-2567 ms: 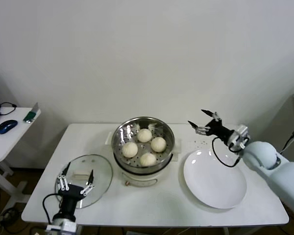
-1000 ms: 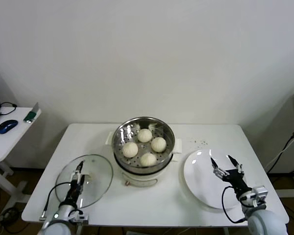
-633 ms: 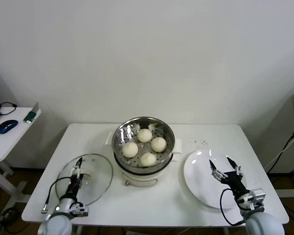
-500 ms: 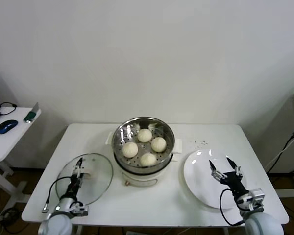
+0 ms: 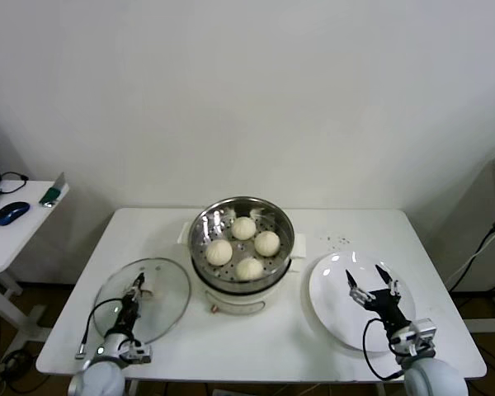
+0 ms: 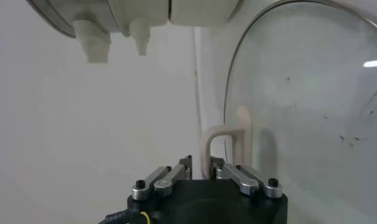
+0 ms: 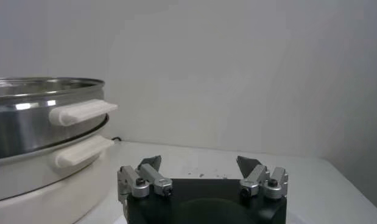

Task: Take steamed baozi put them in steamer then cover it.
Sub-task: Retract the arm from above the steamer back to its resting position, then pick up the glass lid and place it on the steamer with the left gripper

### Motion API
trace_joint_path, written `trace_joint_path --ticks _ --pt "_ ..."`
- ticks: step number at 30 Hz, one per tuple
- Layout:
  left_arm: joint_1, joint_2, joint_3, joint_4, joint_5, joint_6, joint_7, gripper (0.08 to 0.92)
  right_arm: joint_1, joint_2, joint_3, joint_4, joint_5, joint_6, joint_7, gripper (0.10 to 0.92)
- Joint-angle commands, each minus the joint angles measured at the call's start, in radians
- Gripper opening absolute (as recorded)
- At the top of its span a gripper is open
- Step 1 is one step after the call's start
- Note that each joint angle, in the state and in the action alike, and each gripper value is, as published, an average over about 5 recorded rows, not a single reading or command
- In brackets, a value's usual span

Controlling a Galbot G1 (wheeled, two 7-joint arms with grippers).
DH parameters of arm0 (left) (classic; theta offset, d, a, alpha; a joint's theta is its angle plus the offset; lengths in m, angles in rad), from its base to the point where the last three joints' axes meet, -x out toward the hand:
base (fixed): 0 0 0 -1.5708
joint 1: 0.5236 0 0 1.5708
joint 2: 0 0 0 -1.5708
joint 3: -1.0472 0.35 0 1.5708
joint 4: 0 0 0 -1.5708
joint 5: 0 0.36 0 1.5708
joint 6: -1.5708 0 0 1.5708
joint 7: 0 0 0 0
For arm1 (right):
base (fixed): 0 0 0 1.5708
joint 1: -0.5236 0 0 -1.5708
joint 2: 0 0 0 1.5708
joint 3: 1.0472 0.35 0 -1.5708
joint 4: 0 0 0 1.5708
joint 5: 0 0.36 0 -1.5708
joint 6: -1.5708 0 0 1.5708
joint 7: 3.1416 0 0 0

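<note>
Glass lid (image 5: 144, 299) handle (image 6: 223, 146) pinched by left pincer (image 5: 135, 293), right pincer (image 5: 368, 286) spread above plate (image 5: 340, 313)

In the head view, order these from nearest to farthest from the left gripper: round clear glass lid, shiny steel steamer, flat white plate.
1. The round clear glass lid, at the left gripper itself, on the table's left.
2. The shiny steel steamer, in the middle.
3. The flat white plate, far on the right.

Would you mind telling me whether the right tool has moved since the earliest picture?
Yes. The right tool was beyond the plate, level with the steamer; it has come back toward the robot and now sits over the plate's near side.
</note>
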Motion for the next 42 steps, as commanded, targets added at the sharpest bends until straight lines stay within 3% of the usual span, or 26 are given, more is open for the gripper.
trace_joint_path --ticks 1,4,10,16,22,27,33,37,42 --pt "0.009 0.010 0.003 -0.053 -0.045 0.011 -0.002 0.211 0.005 0.008 -0.001 -0.008 -0.028 0.004 -0.004 0.823" --pt "0.040 0.022 0.000 -0.125 -0.074 0.031 0.005 0.158 0.012 0.004 -0.001 -0.011 -0.031 0.005 -0.005 0.823" --pt "0.153 0.070 0.000 -0.338 -0.143 0.176 -0.001 0.151 0.028 -0.011 0.001 -0.023 -0.029 0.005 -0.004 0.823" --pt "0.248 0.149 -0.009 -0.539 -0.185 0.355 -0.002 0.151 0.055 -0.026 0.002 -0.049 -0.028 0.008 -0.006 0.823" --pt "0.257 0.245 0.018 -0.677 -0.237 0.476 0.035 0.151 0.082 -0.041 -0.007 -0.073 -0.029 0.006 -0.009 0.823" --pt "0.185 0.323 0.118 -0.735 -0.256 0.562 0.103 0.151 0.095 -0.060 -0.024 -0.081 -0.034 -0.011 -0.006 0.823" --pt "0.012 0.411 0.358 -0.755 -0.254 0.674 0.218 0.151 0.119 -0.064 -0.042 -0.107 -0.055 -0.012 -0.005 0.823" --pt "-0.151 0.382 0.511 -0.721 -0.215 0.734 0.309 0.151 0.135 -0.059 -0.053 -0.126 -0.065 -0.010 -0.005 0.823" --pt "-0.329 0.290 0.667 -0.660 -0.157 0.788 0.424 0.151 0.152 -0.055 -0.062 -0.147 -0.077 -0.008 -0.006 0.823"
